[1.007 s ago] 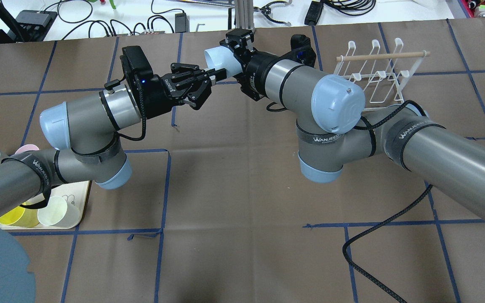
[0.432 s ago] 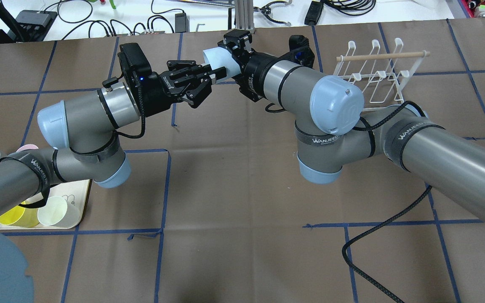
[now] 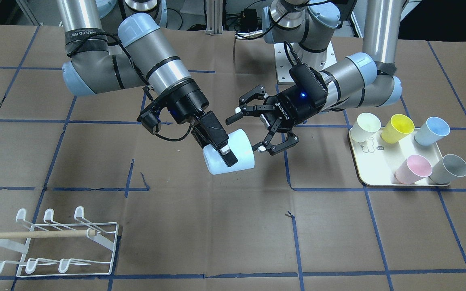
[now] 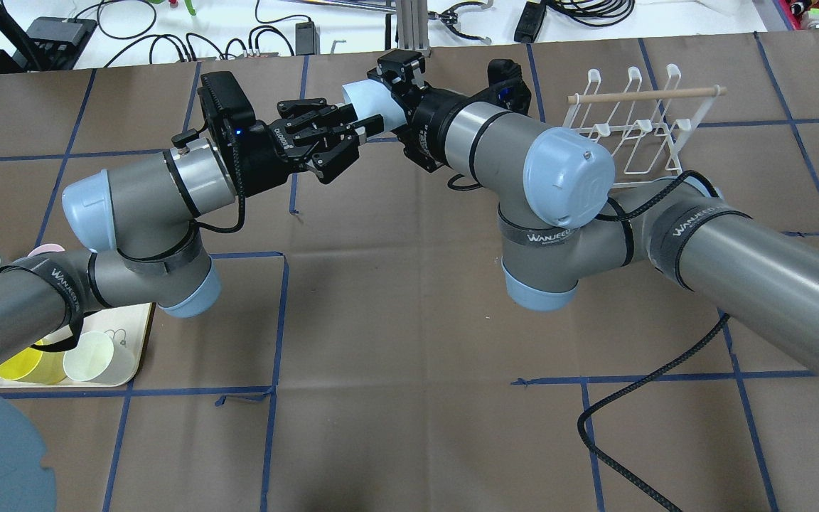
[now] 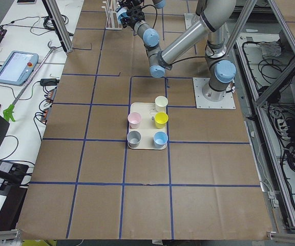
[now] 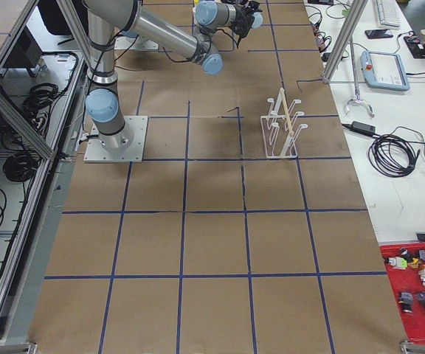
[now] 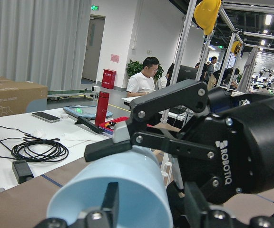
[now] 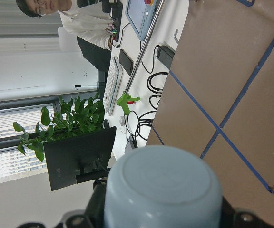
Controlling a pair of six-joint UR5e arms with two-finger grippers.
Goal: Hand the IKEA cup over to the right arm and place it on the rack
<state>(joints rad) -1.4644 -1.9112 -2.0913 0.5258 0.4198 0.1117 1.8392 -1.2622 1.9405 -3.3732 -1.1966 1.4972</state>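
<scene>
Table (image 3: 217,242): brown paper cover, blue tape grid.

Right arm (image 3: 152,52): reaches in over the middle of the table, wrist angled down.

Left arm (image 3: 354,76): reaches in from the opposite side. Its wrist faces the right arm's wrist.

Cream tray (image 3: 378,169): on the table on the left arm's side. It carries five cups: cream cup (image 3: 364,126), yellow cup (image 3: 397,128), blue cup (image 3: 431,131), pink cup (image 3: 413,169) and grey cup (image 3: 449,169).

White wire rack (image 3: 34,234): sits on the table on the right arm's side, wooden dowel across it, prongs bare. It is well apart from both grippers.

IKEA cup (image 3: 241,151): pale blue, held on its side in the air above the table's middle, between the two wrists.

Right gripper (image 3: 225,155): clamped on the IKEA cup, one black finger with a white pad lying along the outer wall.

Left gripper (image 3: 251,129): fingers spread wide, straddling the cup's other end. One fingertip is just beside the wall; I cannot tell if it touches.
</scene>
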